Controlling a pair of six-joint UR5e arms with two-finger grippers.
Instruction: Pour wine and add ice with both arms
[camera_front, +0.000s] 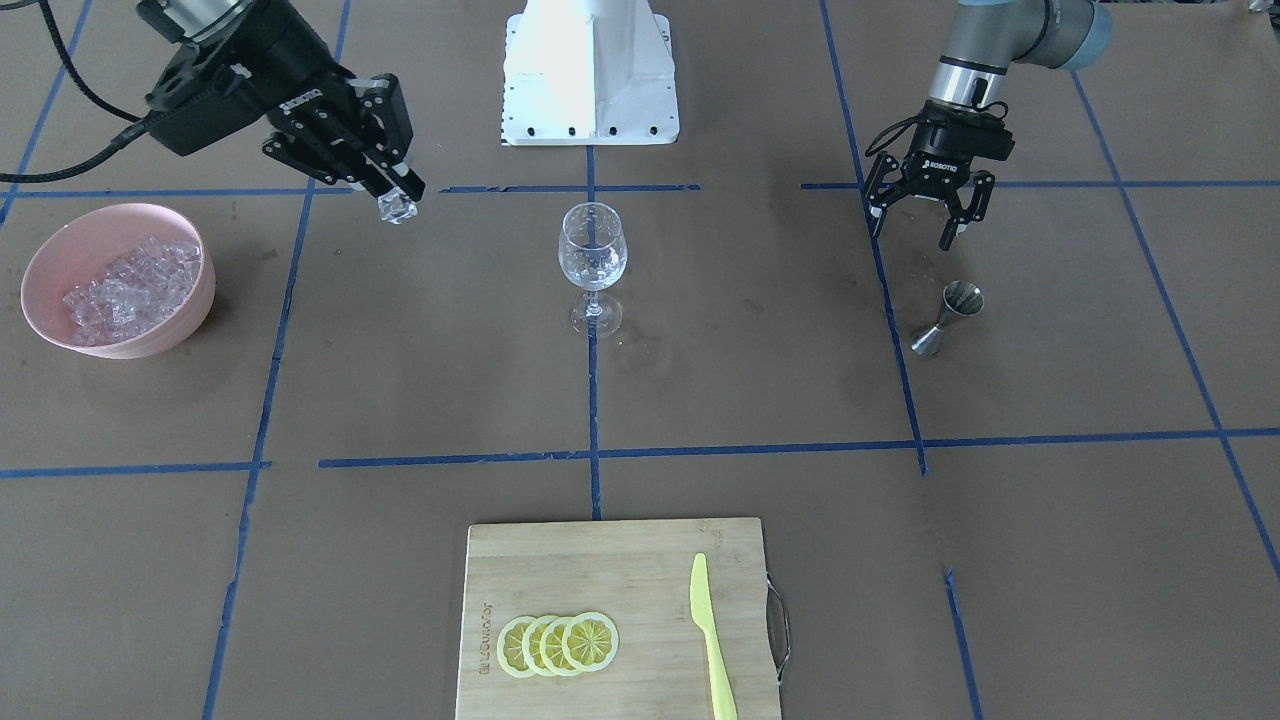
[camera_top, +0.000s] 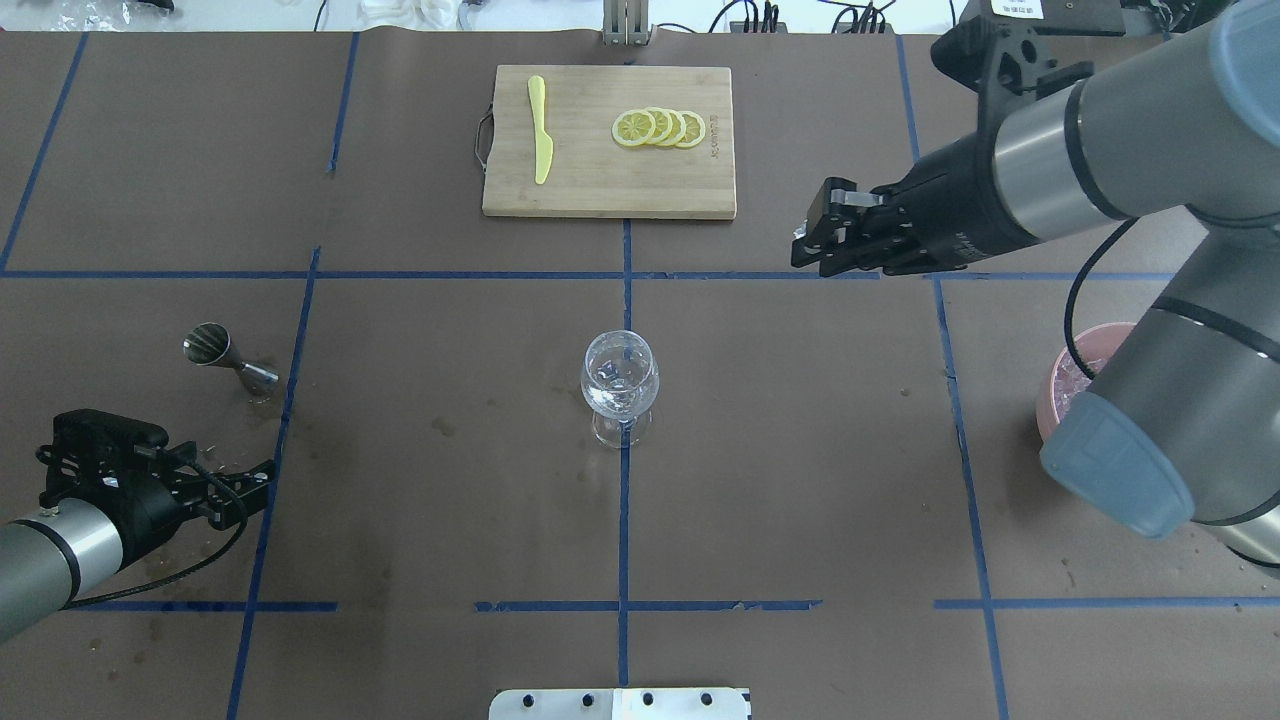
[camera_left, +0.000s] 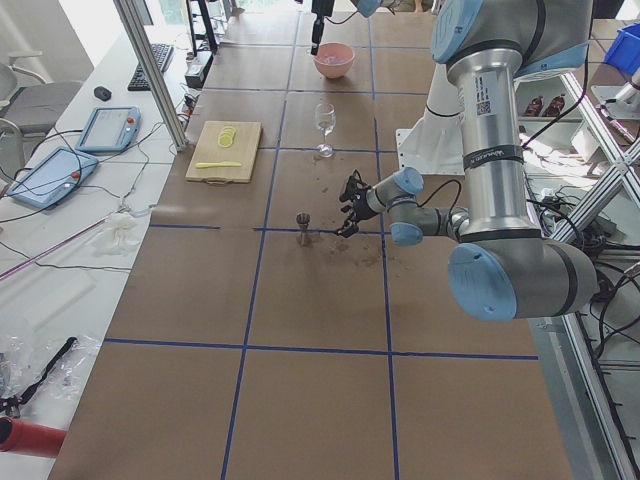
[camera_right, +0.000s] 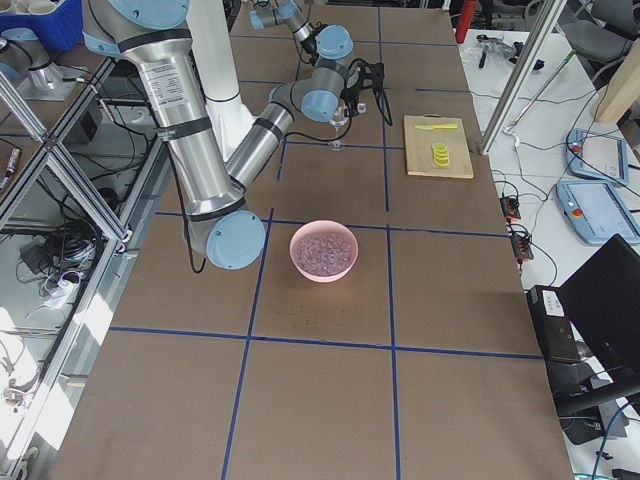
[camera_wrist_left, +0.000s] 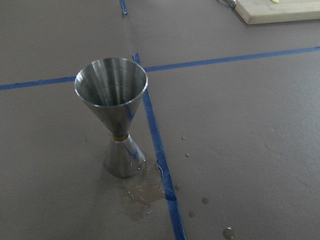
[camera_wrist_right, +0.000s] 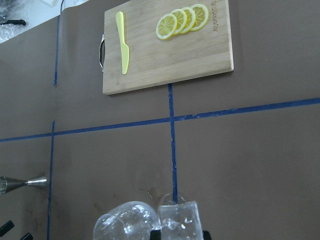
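Pinches 1 ice cube (camera_front: 397, 208) in the right gripper (camera_front: 400, 193), aloft between pink bowl (camera_front: 165, 343) and wine glass (camera_front: 592, 250). Sits leftward of that cube and lower, at table centre, nearer this arm. Spreads wide and empty at the left gripper (camera_front: 912, 230), beside the jigger (camera_front: 948, 318).

The worktop (camera_left: 310, 300) carries a brown covering divided into rectangles by blue tape lines (camera_front: 760, 450). A white side bench (camera_left: 60, 250) runs along one long edge, behind aluminium posts (camera_left: 150, 70). Lighting is bright and even.
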